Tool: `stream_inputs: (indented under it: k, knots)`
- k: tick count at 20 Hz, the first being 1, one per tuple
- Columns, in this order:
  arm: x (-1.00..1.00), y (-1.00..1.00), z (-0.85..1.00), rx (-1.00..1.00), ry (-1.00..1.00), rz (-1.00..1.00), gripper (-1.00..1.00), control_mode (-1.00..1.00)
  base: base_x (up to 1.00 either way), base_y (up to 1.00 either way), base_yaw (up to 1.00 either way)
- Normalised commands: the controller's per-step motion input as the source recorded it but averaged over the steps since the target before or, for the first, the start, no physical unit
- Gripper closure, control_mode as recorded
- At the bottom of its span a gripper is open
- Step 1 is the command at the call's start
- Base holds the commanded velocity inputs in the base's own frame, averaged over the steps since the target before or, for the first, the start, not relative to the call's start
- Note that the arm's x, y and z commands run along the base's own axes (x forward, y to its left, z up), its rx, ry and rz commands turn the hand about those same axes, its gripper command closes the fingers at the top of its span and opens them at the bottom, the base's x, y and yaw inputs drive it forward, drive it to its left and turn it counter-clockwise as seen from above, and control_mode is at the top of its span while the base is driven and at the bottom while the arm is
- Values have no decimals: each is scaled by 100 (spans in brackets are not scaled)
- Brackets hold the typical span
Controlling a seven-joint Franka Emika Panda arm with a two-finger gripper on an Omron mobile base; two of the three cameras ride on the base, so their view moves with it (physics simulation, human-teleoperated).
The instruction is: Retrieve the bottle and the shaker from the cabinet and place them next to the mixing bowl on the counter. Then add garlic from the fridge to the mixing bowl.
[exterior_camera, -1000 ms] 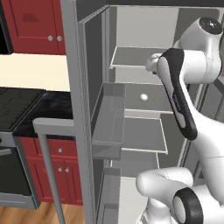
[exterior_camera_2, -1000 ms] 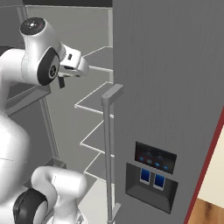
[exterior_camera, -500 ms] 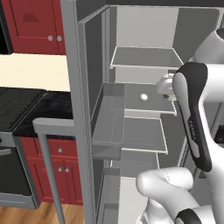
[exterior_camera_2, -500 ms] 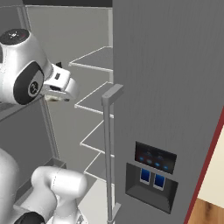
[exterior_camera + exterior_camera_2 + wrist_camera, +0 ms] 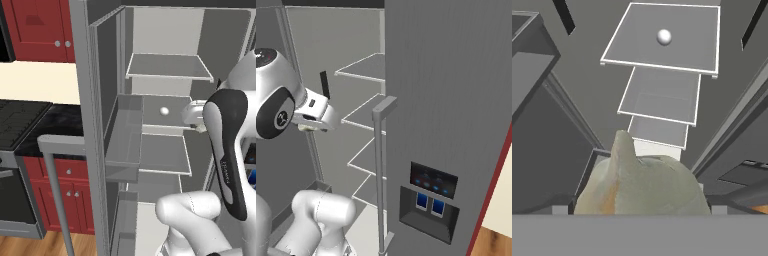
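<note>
fridge (image 5: 95,100): tall, flat grey, door swung open; thin pale-edged rectangular shelves stacked inside, long grey bar handle (image 5: 381,165) on the shut right-hand door, dark panel with blue lights below it
garlic (image 5: 164,111): pale bulb with orange streaks, held in the gripper; seen large at the bottom of the hand view
door bin (image 5: 122,145): boxy grey tray on inner side of open door
counter (image 5: 55,125): black, grey-marbled, left of fridge, above red fronts (image 5: 62,195) with silvery knobs
wall cabinets (image 5: 42,30): dark red, panelled, upper left
floor: wood-tone strip, bottom left
arm: white, dark joints, reaches into fridge at middle-shelf height, holding the garlic
gripper (image 5: 657,22): fingers closed on the garlic
</note>
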Motion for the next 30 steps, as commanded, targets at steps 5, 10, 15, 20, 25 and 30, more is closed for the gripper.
stream_inputs:
  k: [5,10,15,20,25,30]
  knots:
    - [0,0,0,0,0,0,100,-100,0,0,0]
    - [0,0,0,0,0,0,100,100,-1,0,0]
    - [0,0,0,0,0,0,100,100,-17,18,11]
    - [0,0,0,0,0,0,100,100,-39,39,31]
    - [0,0,0,0,0,0,100,100,-82,43,65]
    - [0,0,0,0,0,0,100,100,-100,25,56]
